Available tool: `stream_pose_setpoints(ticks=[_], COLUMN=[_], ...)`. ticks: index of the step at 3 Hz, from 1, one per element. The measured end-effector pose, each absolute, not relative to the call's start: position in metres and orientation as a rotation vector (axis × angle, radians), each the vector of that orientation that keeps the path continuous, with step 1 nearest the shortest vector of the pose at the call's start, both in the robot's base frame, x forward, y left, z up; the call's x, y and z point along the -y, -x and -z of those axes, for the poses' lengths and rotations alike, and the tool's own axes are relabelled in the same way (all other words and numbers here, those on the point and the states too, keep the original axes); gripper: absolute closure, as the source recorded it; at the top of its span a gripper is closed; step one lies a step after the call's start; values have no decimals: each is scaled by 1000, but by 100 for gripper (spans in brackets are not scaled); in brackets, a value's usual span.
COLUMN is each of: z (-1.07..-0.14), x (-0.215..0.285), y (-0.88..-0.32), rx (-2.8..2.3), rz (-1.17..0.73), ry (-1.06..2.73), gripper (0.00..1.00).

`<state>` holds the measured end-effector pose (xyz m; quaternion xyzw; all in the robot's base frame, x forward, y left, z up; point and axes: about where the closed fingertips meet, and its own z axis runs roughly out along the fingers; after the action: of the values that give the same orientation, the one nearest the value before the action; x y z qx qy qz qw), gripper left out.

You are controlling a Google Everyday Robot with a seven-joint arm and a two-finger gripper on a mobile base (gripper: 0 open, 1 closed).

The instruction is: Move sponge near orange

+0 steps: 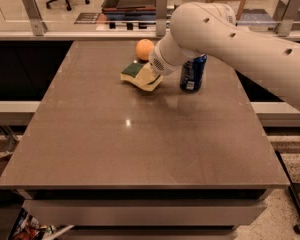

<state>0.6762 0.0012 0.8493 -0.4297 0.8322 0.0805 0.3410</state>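
The sponge [131,70], dark green on top over pale yellow foam, is at the far middle of the table, held tilted in my gripper [148,79]. The gripper's cream fingers [151,75] are closed on the sponge's right end. The orange [144,49] sits just behind the sponge, close to its far edge, near the table's back edge. My white arm comes in from the upper right and hides part of the space between the orange and the can.
A blue drink can [192,74] stands upright right of the gripper, partly behind the arm. The brown table [140,149] stretches toward me. A glass rail and posts [161,6] run behind the table's far edge.
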Motion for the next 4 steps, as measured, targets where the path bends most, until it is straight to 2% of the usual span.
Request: stream_pose_setpoints(ticks=[2, 3, 4], z=[-832, -833, -833], x=[39, 39, 39], y=[-703, -703, -703], rx=[-2209, -2209, -2209], rz=[-178, -178, -178], ry=[1060, 1060, 1060], gripper=[100, 82, 58])
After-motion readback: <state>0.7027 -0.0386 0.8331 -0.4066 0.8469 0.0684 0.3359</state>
